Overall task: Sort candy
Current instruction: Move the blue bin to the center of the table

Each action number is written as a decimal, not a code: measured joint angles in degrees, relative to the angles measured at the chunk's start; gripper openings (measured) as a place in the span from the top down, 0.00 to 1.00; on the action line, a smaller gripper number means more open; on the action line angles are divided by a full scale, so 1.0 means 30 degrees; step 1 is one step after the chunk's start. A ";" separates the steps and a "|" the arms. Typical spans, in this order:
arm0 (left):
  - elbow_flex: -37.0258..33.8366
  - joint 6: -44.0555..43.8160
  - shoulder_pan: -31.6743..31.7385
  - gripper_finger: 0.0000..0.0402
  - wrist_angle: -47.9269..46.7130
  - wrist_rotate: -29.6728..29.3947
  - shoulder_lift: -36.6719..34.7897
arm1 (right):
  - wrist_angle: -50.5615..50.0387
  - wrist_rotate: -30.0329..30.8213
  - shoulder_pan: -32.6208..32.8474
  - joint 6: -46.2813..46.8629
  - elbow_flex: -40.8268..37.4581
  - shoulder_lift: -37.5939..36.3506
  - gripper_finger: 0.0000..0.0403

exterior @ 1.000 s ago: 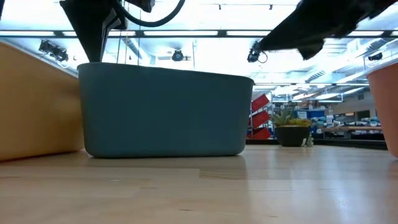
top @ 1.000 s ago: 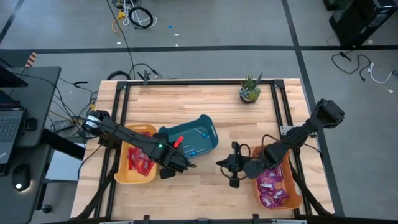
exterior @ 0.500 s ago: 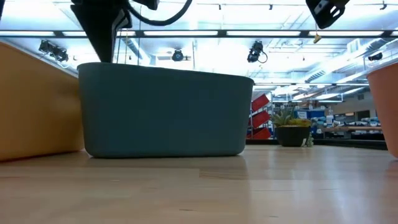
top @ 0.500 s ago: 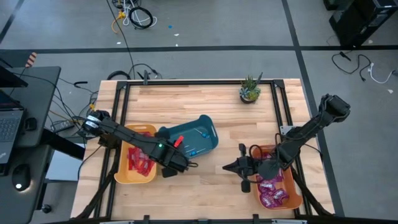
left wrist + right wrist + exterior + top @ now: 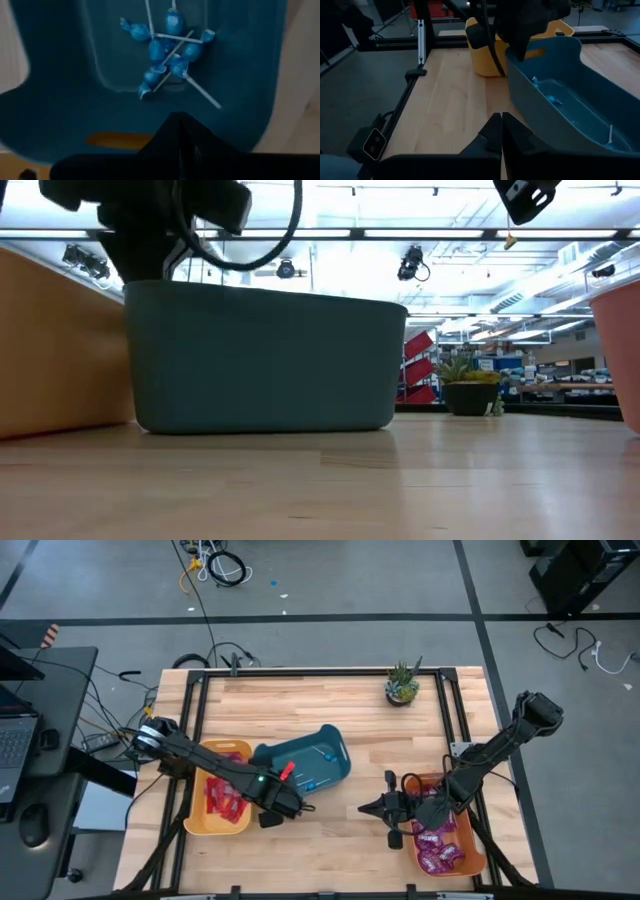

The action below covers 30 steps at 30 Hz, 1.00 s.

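1. Blue lollipops (image 5: 167,52) are heaped in the teal bin (image 5: 303,762) at mid-table, just beyond the left gripper (image 5: 276,810), which is clenched on nothing at the bin's near rim.
2. Red packets (image 5: 224,796) are held in the yellow bin (image 5: 196,821) at left, purple packets (image 5: 440,848) in the orange bin (image 5: 474,862) at right.
3. No loose candy is seen on the wood; the right gripper (image 5: 372,808), also clenched and empty, is parked beside the orange bin.

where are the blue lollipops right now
The blue lollipops lie in a small heap on the floor of the teal bin, which sits mid-table in the high view between the yellow bin and the orange bin.
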 joint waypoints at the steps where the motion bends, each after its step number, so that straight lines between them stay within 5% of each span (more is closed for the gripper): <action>1: -0.0128 -0.0042 0.0000 1.00 0.0280 0.0153 0.0007 | 0.0000 0.0000 0.0000 0.0000 0.0000 0.0000 1.00; 30: -0.0165 -0.1546 -0.1158 1.00 0.9970 0.2788 0.0005 | 0.0001 0.0007 0.0000 -0.0131 0.0000 0.0015 1.00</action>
